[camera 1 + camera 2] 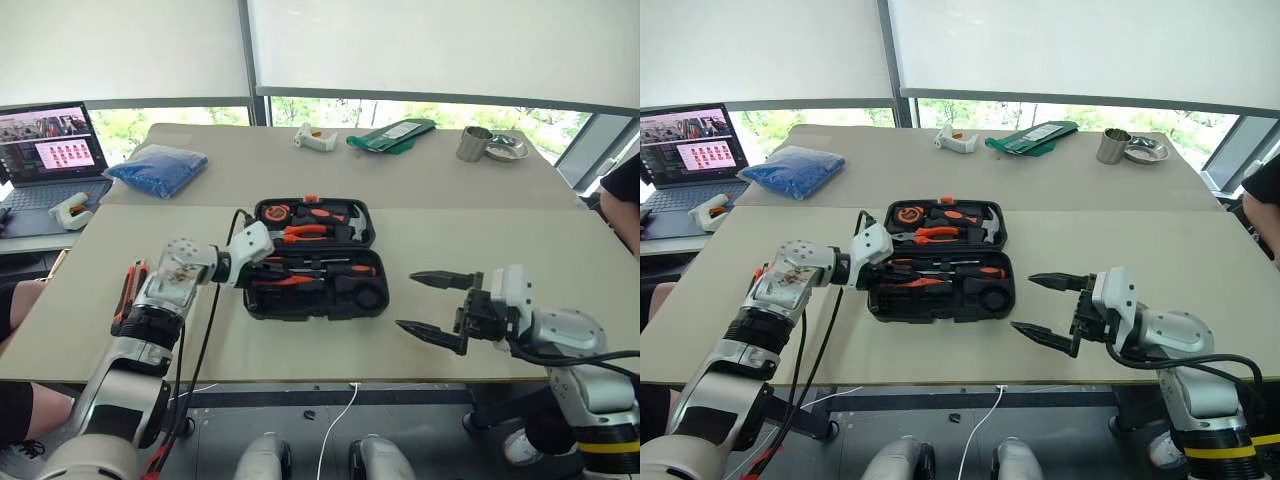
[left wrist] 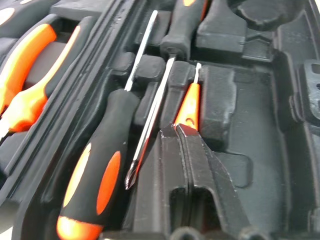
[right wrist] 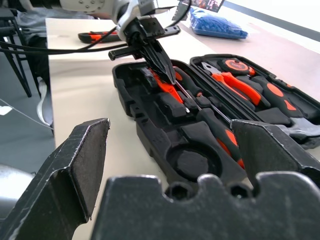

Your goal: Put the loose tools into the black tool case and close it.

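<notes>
While the black tool case (image 1: pixel 315 258) lay open in the table's middle, the closed left gripper (image 3: pixel 161 70) pressed the slim orange screwdriver (image 2: pixel 189 106) into its recess. The right gripper (image 1: pixel 436 306) waited spread and empty. Next, I judged, came the utility knife (image 3: pixel 97 36), beside the case.

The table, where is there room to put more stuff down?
The table has a wide bare patch right of the black tool case, behind the open right gripper. Another lies between the case and the blue bag. The case's left side is crowded by the shut left gripper and a utility knife.
</notes>
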`<act>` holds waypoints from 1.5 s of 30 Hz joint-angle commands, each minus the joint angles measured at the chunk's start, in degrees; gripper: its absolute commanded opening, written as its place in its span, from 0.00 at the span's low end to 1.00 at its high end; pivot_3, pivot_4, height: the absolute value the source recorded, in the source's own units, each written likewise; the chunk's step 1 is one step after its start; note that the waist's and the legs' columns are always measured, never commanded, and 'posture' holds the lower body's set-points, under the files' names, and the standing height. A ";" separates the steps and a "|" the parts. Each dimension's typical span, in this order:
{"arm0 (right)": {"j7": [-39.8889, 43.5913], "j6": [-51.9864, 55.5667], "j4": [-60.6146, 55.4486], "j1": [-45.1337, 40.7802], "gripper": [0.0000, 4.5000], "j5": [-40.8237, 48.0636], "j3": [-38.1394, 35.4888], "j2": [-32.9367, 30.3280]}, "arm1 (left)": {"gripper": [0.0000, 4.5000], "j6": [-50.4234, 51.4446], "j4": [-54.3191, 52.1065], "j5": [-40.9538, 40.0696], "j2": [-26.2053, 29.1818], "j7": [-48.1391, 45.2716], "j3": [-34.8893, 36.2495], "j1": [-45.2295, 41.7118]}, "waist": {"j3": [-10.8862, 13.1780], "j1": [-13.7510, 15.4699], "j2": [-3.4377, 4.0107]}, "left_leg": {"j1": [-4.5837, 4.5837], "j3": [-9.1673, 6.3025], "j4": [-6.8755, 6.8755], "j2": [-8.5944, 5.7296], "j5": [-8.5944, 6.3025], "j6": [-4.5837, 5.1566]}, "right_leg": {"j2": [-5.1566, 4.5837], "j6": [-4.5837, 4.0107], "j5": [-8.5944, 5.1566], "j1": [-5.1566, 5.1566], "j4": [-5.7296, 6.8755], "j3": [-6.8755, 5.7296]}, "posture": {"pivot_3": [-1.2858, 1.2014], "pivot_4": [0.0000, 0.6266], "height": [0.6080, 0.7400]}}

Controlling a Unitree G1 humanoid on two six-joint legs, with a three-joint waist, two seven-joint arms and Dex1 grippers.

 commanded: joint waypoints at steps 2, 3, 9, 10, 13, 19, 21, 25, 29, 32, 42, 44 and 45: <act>-0.31 -1.25 -1.10 -0.30 1.00 0.28 -2.66 -0.75 | 0.01 0.62 -0.26 -0.40 -0.79 0.89 0.00 0.52 | 0.00 -0.03 0.00 | 0.00 0.00 0.00 0.01 0.00 0.00 | 0.00 0.00 0.00 0.00 0.00 0.00 | 0.52 0.24 1.00; -0.40 -1.20 -1.24 -0.15 1.00 0.27 -2.78 -0.76 | 0.01 0.54 -0.23 -0.24 -0.71 0.69 -0.26 0.54 | 0.00 -0.05 0.00 | 0.00 0.00 0.01 0.00 0.00 0.00 | 0.00 0.00 0.00 0.00 0.00 0.00 | 0.52 0.24 1.00; -0.37 -1.02 -1.38 0.38 1.00 0.10 -3.02 -0.59 | 0.01 3.49 1.12 -0.36 -1.13 2.39 0.17 0.55 | 0.00 -0.08 0.00 | 0.03 0.00 0.00 0.01 0.00 0.00 | 0.01 0.00 0.00 0.01 0.01 0.01 | 0.52 0.24 1.00; -0.16 -0.96 -1.23 0.39 1.00 0.10 -3.02 -0.74 | 0.01 3.82 2.01 -0.40 -1.15 2.67 0.34 0.28 | 0.00 -0.08 0.00 | 0.06 0.00 0.00 0.01 0.00 0.00 | 0.01 0.00 0.00 0.03 0.02 0.01 | 0.52 0.24 1.00; 0.61 -0.91 -0.70 0.22 1.00 0.13 -3.17 -1.35 | 0.01 1.46 1.71 -1.36 -0.34 1.60 1.04 0.53 | 0.00 -0.09 0.00 | 0.17 0.00 -0.01 0.01 0.00 0.00 | 0.01 0.00 0.00 0.11 0.02 0.01 | 0.52 0.24 1.00; -0.64 -5.58 1.08 -2.09 1.00 1.34 -5.60 1.86 | 0.01 -8.04 -10.06 -14.02 2.08 0.36 15.06 8.82 | 0.00 -0.53 0.00 | 0.17 -0.01 -0.06 0.13 0.00 -0.01 | 0.04 -0.43 0.23 0.06 0.02 0.05 | 0.52 0.24 1.00; 0.40 -7.40 1.53 -2.03 1.00 1.21 -5.31 2.75 | 0.16 -8.49 -17.26 -17.33 3.99 0.56 19.77 15.52 | -0.01 -0.87 0.01 | 0.18 -0.01 -0.08 0.14 0.00 -0.02 | 0.04 -0.44 0.23 0.05 0.02 0.06 | 0.52 0.24 1.00; 3.90 -6.69 1.50 -0.82 1.00 4.68 -4.75 3.44 | 0.48 -7.21 -32.34 -20.88 5.59 6.61 29.62 32.81 | -0.02 -1.27 0.04 | 0.29 0.00 -0.19 0.15 -0.03 -0.06 | -0.01 -0.45 0.21 0.13 0.01 0.08 | 0.52 0.24 1.00; 5.81 -2.01 -1.75 -0.96 1.00 9.83 -4.24 3.30 | 0.83 -5.77 -42.37 -22.58 3.95 12.99 39.67 50.80 | -0.01 -1.37 0.05 | 0.30 -0.01 -0.20 0.19 -0.06 -0.04 | -0.12 -0.47 0.20 0.16 -0.07 0.09 | 0.52 0.24 1.00; 6.41 -2.16 -4.29 -1.69 1.00 10.39 -3.04 4.24 | 0.98 -5.61 -46.63 -24.72 0.27 17.02 47.29 63.53 | -0.01 -1.20 0.04 | 0.33 -0.02 -0.19 0.26 -0.15 -0.23 | -0.20 -0.67 0.03 0.11 -0.11 0.04 | 0.52 0.24 1.00; 8.74 -4.25 -5.63 -2.64 1.00 9.00 -0.32 6.04 | 0.98 1.21 -49.27 -27.86 -9.68 35.27 58.59 78.54 | -0.02 0.43 0.04 | 0.40 -0.03 -0.20 0.22 -0.42 -0.68 | -0.60 -0.57 -0.22 0.01 -0.47 -0.21 | 0.52 0.24 1.00; 8.33 -3.51 -5.43 -2.78 1.00 9.25 -0.14 6.03 | 0.98 5.42 -50.66 -28.00 -8.59 38.73 57.48 77.53 | -0.02 0.45 0.03 | 0.37 -0.03 -0.20 0.22 -0.45 -0.64 | -0.65 -0.57 -0.21 0.02 -0.56 -0.22 | 0.52 0.24 1.00; 8.52 -3.29 -5.44 -2.83 1.00 9.20 0.15 5.96 | 0.98 7.58 -51.16 -29.07 -7.39 40.17 57.24 75.73 | -0.02 0.51 0.03 | 0.35 -0.02 -0.20 0.21 -0.46 -0.62 | -0.66 -0.56 -0.21 0.01 -0.56 -0.24 | 0.52 0.24 1.00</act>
